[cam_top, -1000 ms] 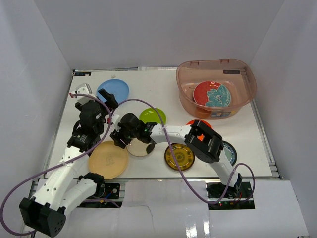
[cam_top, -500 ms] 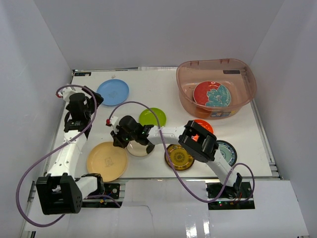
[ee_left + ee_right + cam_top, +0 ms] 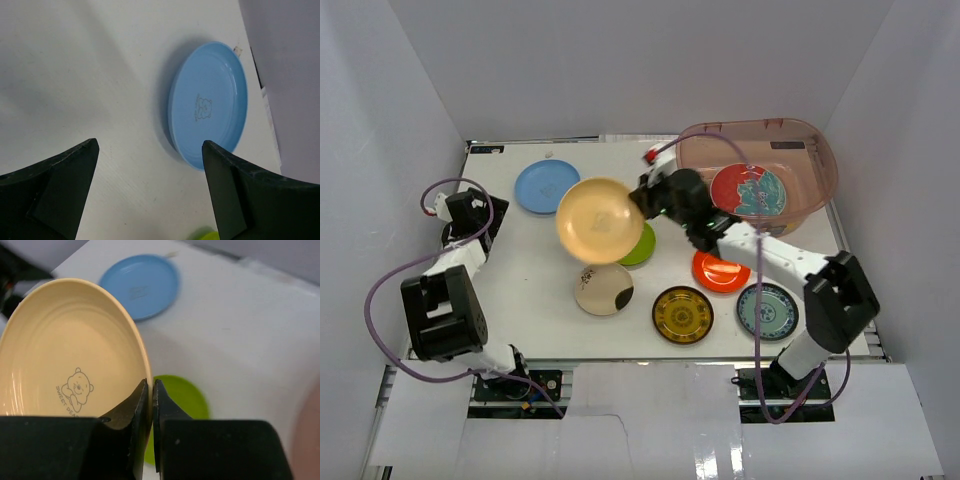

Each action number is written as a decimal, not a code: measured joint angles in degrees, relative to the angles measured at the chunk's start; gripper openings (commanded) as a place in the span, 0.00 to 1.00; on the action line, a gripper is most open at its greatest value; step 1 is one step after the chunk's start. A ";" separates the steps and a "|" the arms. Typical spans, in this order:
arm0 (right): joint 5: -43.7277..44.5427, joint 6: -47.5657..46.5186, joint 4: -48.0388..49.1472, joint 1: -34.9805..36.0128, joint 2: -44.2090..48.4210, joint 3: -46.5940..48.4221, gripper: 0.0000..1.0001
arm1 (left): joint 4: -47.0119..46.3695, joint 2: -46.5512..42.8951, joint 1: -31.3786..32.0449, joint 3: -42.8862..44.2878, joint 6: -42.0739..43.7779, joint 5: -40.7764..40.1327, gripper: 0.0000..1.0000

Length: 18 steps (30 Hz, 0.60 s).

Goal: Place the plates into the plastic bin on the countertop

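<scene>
Top view: the round tan plate [image 3: 598, 220] has left the white surface [image 3: 530, 270] where it lay a second ago. My right tool [image 3: 638, 200] holds it by the rim, tilted in the air above the lime green plate [image 3: 642, 248], left of the translucent pinkish plastic bin [image 3: 750, 126]. The left arm has swung back to the surface's left edge.

Left wrist view: the left tool [image 3: 150, 150] gapes wide and empty, with the light blue plate [image 3: 207, 105] flat just beyond it.

Right wrist view: both fingers pinch the tan rim, and the tool hides the plate's lower edge.

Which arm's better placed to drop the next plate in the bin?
Right. The right gripper is shut on the tan plate, raised near the bin; the left gripper is open, empty, by the blue plate.
</scene>
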<state>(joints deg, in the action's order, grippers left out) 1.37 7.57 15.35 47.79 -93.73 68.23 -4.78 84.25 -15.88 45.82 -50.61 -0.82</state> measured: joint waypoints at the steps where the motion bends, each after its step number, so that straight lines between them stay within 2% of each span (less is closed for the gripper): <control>1: 0.52 0.46 0.17 -4.46 2.84 -1.62 0.08 | -0.66 2.19 -0.09 0.42 -0.33 0.90 0.94; 5: 2.93 3.08 -1.03 -22.12 9.31 -3.43 0.08 | -1.88 10.88 -0.13 4.85 -0.87 5.75 0.92; 10: 5.29 6.64 -3.89 -40.96 8.94 -2.64 0.08 | -2.34 18.67 -0.07 10.73 -0.46 9.11 0.91; 13: 6.84 8.00 -5.33 -47.23 4.63 -1.66 0.08 | -2.91 22.23 -0.02 13.14 -0.35 10.80 0.90; 18: 5.77 9.64 -9.38 -49.99 -3.21 -0.81 0.13 | -3.41 27.74 1.11 18.82 1.31 13.27 0.87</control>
<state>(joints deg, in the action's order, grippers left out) 7.14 17.21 5.98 -2.20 -96.95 67.42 -8.19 111.98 -14.76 64.64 -49.30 12.45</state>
